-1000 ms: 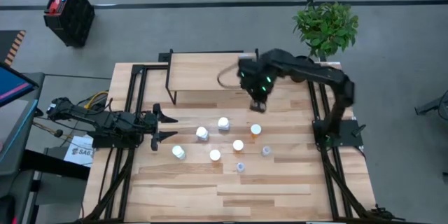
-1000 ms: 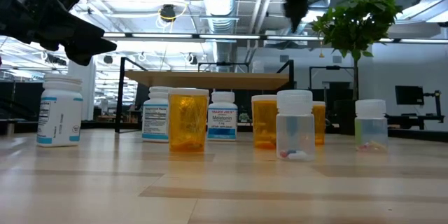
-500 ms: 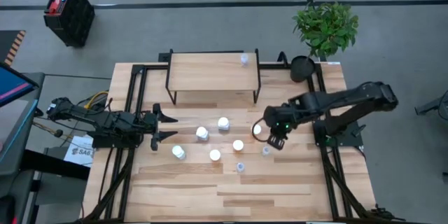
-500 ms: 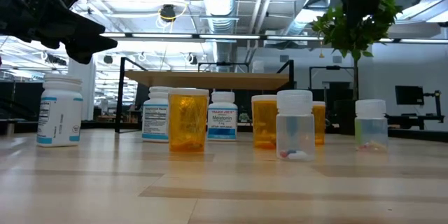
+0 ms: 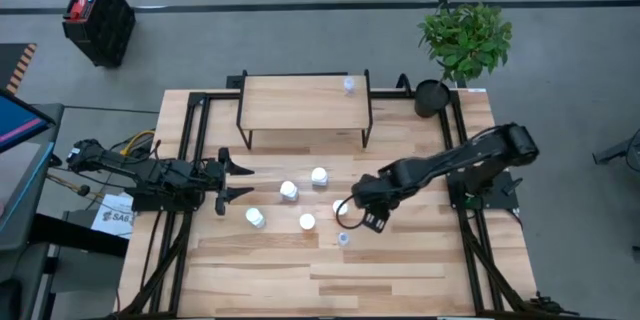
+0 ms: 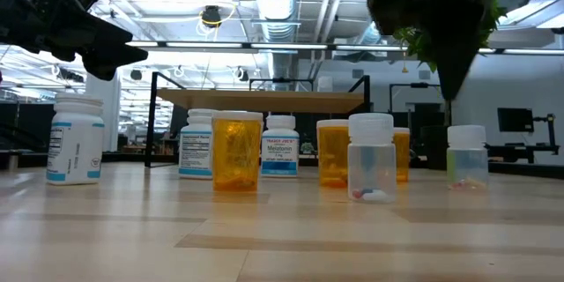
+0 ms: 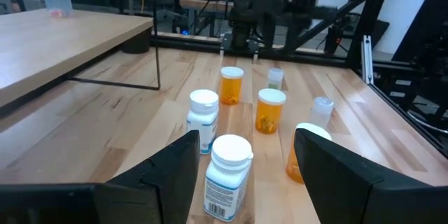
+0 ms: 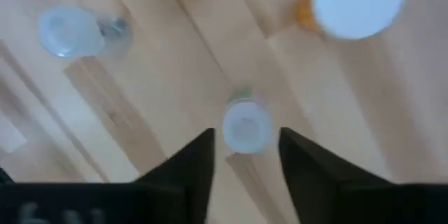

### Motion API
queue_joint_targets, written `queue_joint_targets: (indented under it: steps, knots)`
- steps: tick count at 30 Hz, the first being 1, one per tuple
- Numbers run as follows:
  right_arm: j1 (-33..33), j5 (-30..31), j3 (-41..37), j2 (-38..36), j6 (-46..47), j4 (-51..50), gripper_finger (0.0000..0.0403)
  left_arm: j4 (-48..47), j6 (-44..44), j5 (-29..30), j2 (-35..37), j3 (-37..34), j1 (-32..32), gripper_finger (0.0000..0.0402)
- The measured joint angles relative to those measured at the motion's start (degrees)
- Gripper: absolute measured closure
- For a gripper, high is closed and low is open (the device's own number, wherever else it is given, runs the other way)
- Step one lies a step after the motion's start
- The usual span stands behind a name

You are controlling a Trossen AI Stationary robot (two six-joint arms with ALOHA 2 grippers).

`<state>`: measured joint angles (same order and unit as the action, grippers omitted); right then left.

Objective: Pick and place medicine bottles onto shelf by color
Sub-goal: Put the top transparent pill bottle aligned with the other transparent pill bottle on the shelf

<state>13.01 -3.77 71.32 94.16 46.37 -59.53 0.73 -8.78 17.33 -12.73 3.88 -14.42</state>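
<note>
Several medicine bottles stand upright on the table: white ones [image 5: 288, 190], orange ones [image 6: 236, 150] and clear ones [image 5: 343, 238]. One clear bottle [image 5: 348, 84] stands on the shelf [image 5: 300, 105] at its far right corner. My right gripper [image 8: 246, 155] is open and points down above a clear bottle [image 8: 246, 127], which shows between its fingers. In the low view the gripper [image 6: 445, 62] hangs well above that bottle [image 6: 467, 157]. My left gripper [image 5: 232, 181] waits open at the table's left, facing the bottles [image 7: 229, 171].
A plant [image 5: 463, 40] in a dark pot stands at the far right corner. Black frame rails [image 5: 195, 150] run along the table's left and right sides. Bare wood [image 5: 330, 285] lies toward the near edge.
My right gripper has left the shelf's right end, swung toward the near edge and then toward the left, and now hangs over the bottles. The bottles on the table stand as before.
</note>
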Motion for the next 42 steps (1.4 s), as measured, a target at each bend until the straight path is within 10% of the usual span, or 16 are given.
queue_joint_targets:
  steps: [5,10,20,42]
  knots:
    - [-2.13,-14.81,1.57,5.03,3.77,-0.63,0.0131,0.13,0.0,-0.01,-0.02,0.0,-0.02,0.018]
    - [-3.93,-16.24,3.17,8.39,4.67,-5.12,0.0113,0.07,1.54,-0.07,0.0,0.0,-0.01,0.018]
    - [-2.58,-2.08,6.94,4.57,5.94,-8.72,0.0112,0.0,3.65,-0.12,0.0,0.0,-0.02,0.018]
    - [3.76,6.41,6.82,10.13,15.65,-8.72,0.0112,-0.11,3.65,-0.31,0.0,0.0,0.0,0.018]
